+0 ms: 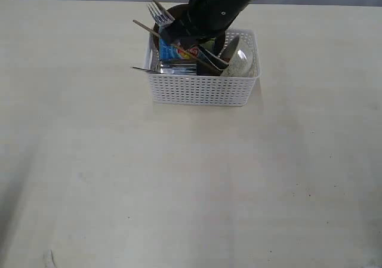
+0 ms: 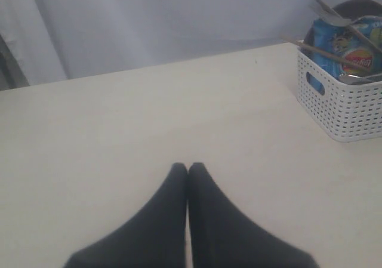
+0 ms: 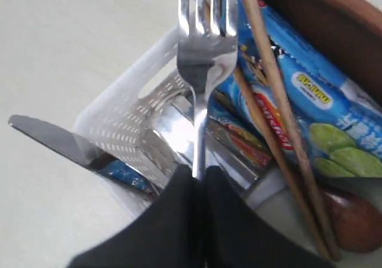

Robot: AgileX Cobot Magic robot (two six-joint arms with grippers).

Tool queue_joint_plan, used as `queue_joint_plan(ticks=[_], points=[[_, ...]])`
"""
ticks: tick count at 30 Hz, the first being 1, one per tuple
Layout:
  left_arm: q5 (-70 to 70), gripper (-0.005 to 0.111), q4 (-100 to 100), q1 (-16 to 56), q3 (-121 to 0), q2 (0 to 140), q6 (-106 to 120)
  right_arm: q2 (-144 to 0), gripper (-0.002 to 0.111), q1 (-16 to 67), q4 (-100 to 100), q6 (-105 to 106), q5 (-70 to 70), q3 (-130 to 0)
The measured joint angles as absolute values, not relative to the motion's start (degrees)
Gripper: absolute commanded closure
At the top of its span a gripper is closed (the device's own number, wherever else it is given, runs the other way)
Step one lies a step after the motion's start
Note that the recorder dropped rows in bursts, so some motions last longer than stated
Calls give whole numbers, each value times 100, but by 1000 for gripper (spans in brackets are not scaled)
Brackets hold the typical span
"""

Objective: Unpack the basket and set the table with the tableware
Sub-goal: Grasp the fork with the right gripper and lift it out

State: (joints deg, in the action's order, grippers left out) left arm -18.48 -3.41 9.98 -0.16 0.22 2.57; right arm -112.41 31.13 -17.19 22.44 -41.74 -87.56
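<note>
At the basket [image 1: 203, 92], you see your right gripper [image 3: 200, 173] clamped on the fork [image 3: 206, 47] handle; your left gripper [image 2: 188, 168] hangs pressed together over the table [image 2: 107, 125].

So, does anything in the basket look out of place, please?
A blue crisp bag lies in the white basket with the fork and chopsticks, though it is a snack; the knife also pokes out over the rim.
</note>
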Motion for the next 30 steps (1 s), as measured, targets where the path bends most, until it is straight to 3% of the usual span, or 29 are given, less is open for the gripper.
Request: queue_joint_plan(ticks=[21,26,30], points=[[-1848,107,-341,998,-16,22,257,-11193,109,3113,-3847,2889,-4725,-9321],[-1848,107,-341,998,-16,22,257,-10953,109,3192,-3487,2383,-4865,-9333],[-1848,107,-341,998,-16,22,257,-10508,109,3597,-2060,1207,-4537,-9001]])
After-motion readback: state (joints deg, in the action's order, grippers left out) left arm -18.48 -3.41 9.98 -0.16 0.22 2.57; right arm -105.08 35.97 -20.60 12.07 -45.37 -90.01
